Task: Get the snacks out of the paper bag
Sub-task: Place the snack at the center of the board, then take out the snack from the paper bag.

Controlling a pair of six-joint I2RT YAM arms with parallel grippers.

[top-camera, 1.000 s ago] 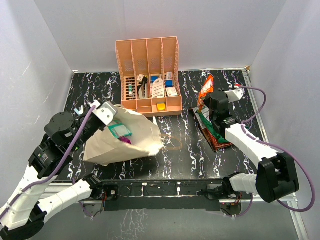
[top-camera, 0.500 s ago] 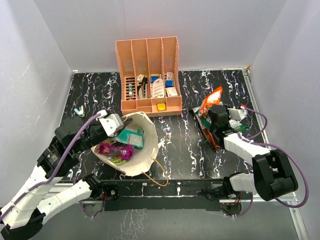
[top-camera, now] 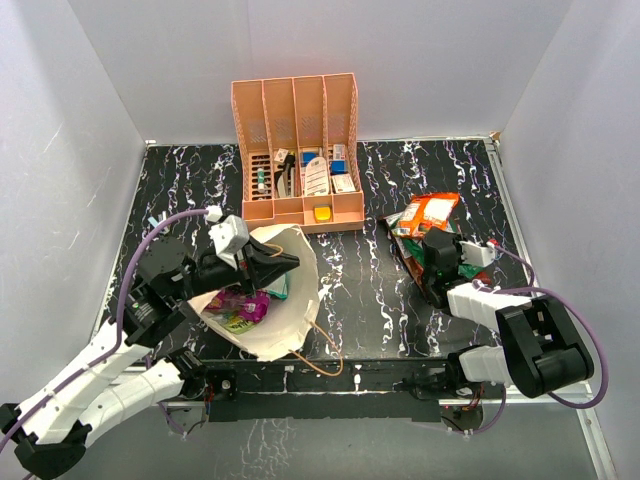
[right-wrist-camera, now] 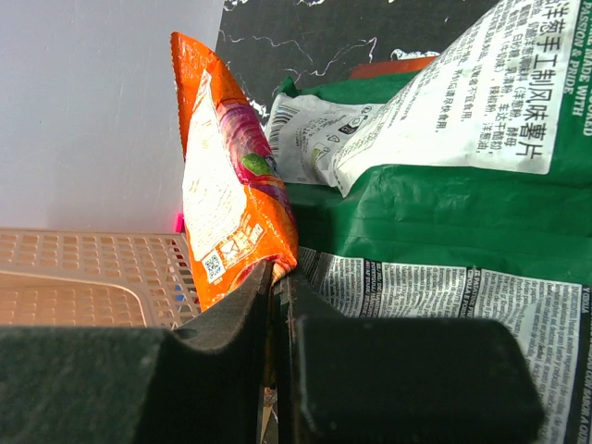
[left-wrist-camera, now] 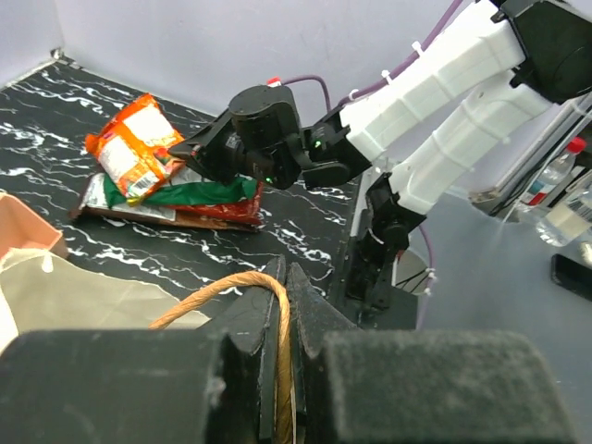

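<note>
The tan paper bag [top-camera: 296,300] lies open at the near left, with purple [top-camera: 240,303] and teal [top-camera: 274,287] snacks showing in its mouth. My left gripper [top-camera: 280,262] [left-wrist-camera: 285,274] is shut on the bag's brown cord handle [left-wrist-camera: 217,292], holding the mouth up. On the right, my right gripper [top-camera: 428,236] [right-wrist-camera: 276,270] is shut on the bottom corner of an orange snack packet [top-camera: 433,211] [right-wrist-camera: 225,176]. That packet rests on a pile of green [right-wrist-camera: 435,208] and red [top-camera: 436,290] packets lying on the table.
A peach slotted organizer [top-camera: 296,130] with small boxes and bottles stands at the back centre, and its mesh wall [right-wrist-camera: 83,268] is close beside the orange packet. White walls enclose the black marbled table [top-camera: 360,300]. A loose cord loop [top-camera: 322,350] trails toward the front rail.
The left gripper swung the bag down and round, so its mouth now faces up with packets showing. The right gripper lowered the orange packet from upright onto the pile.
</note>
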